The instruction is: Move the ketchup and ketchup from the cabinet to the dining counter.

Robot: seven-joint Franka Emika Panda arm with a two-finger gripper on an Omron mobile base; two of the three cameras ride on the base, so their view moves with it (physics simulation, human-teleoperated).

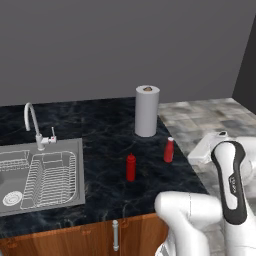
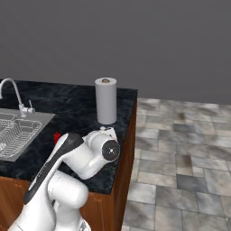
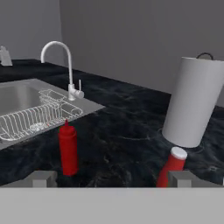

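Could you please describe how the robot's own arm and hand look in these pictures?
The arm is made of glossy white rounded segments, with a long black panel down one link and a dark circular joint cap. The hand ends in two small, blocky grey fingertips. No cables show.

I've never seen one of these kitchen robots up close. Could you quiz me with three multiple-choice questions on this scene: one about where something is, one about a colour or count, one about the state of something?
1. Where do the two ketchup bottles stand?
A. In the sink
B. On the black marble counter
C. On the floor tiles

2. How many ketchup bottles have a pale cap?
A. None
B. One
C. Both

3. How is the paper towel roll standing?
A. Upright
B. Lying on its side
C. Hanging from the tap

Answers:
1 B: the all-red bottle and the pale-capped bottle both stand on the black marble counter, right of the sink.
2 B: just one cap is pale.
3 A: the paper towel roll stands on end behind the bottles.
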